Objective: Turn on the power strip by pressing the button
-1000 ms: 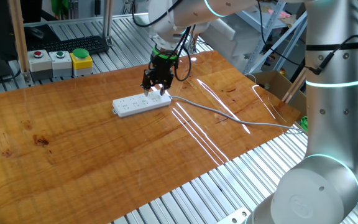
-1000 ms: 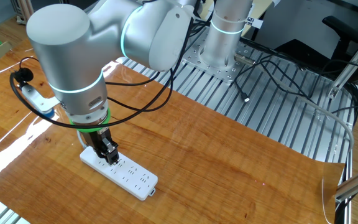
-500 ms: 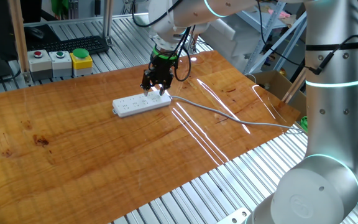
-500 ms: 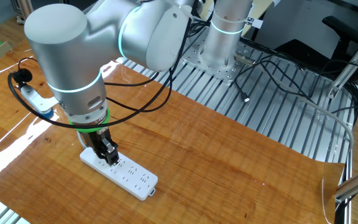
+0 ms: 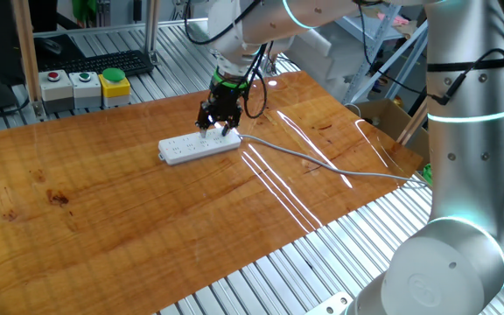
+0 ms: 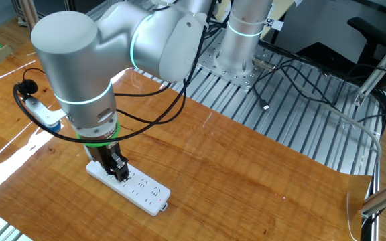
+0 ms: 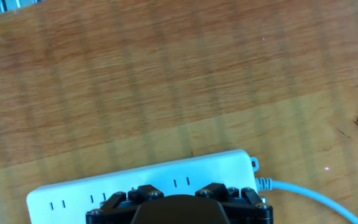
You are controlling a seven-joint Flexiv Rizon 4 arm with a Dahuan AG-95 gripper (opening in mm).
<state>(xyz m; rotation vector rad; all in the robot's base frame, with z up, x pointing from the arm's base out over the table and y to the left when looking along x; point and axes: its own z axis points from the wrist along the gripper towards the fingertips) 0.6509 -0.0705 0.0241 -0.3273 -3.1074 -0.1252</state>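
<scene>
The white power strip (image 5: 192, 149) lies on the wooden table (image 5: 147, 210), with its grey cable (image 5: 322, 164) running off to the right. My gripper (image 5: 220, 128) points down over the strip's cabled end, its black fingertips at or just above the strip's top. The other fixed view shows the strip (image 6: 139, 192) with the gripper (image 6: 120, 175) on its far end. In the hand view the gripper body (image 7: 178, 202) covers the near edge of the strip (image 7: 166, 177), and the cable (image 7: 309, 194) leaves at the right. The button is hidden under the gripper. One fixed view shows the gap between the fingertips.
Red (image 5: 53, 86), green (image 5: 83, 83) and yellow (image 5: 114, 82) push-button boxes stand at the table's far left edge, with a keyboard (image 5: 112, 61) behind them. The arm's base column (image 5: 466, 131) rises at the right. A cardboard box (image 5: 383, 114) sits beyond the right edge.
The arm's upper links have shifted slightly. The gripper stays over the strip's cabled end, and the strip has not moved.
</scene>
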